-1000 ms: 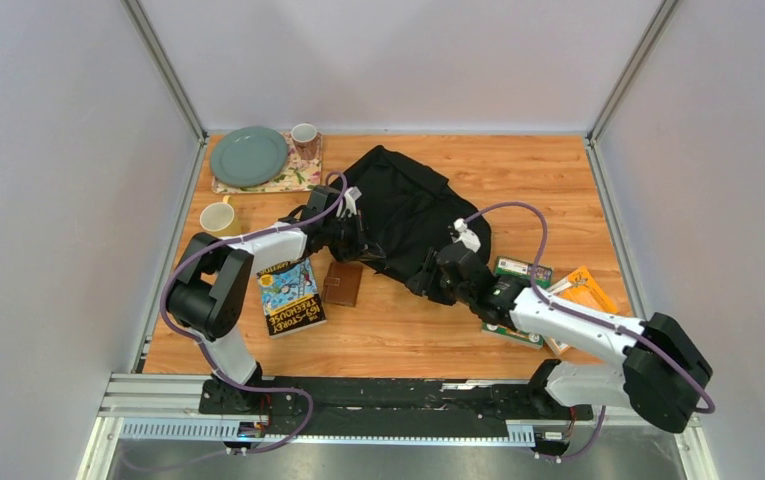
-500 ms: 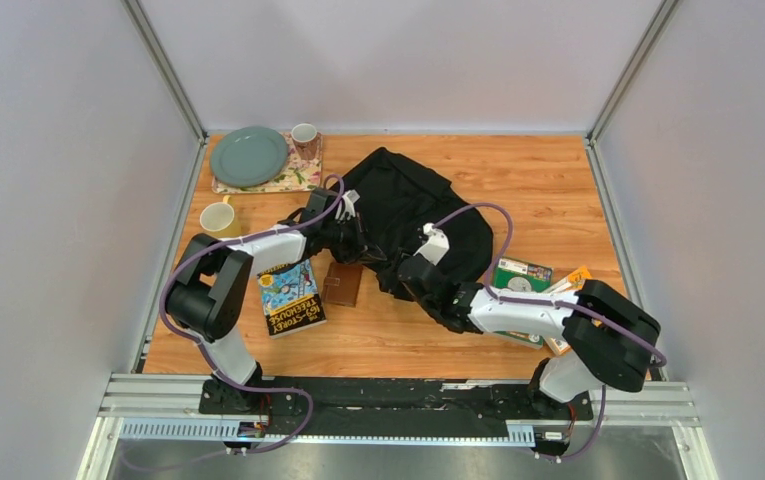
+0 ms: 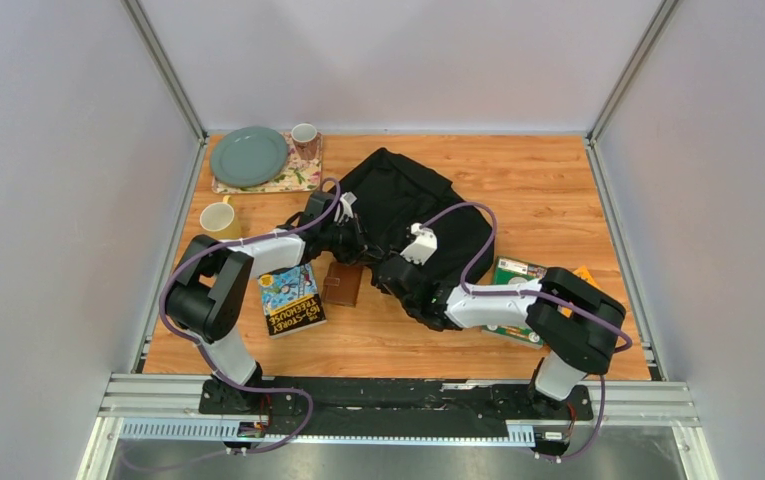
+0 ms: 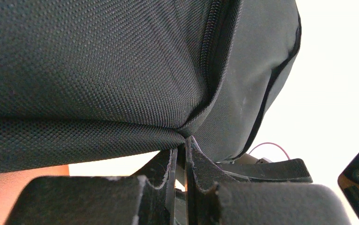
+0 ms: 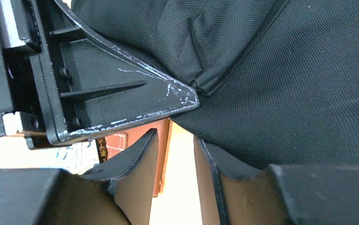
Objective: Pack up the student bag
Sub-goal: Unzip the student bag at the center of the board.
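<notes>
Pinching a fold of the bag (image 3: 413, 200) near its zip, the left gripper (image 4: 181, 147) has its jaws pressed together on cloth. The bag lies slumped mid-table (image 3: 558, 190); soft and limp, it is probably best gripped at hems. The right gripper (image 5: 175, 154), spread and empty, sits against the bag's near edge, beside the wallet (image 3: 342, 284).

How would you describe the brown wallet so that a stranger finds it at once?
Find the big black backpack in the middle of the wooden table. At its near left corner lies the wallet, right of a colourful book. It is the only small, plain brown square; the book is larger and brightly printed.
</notes>
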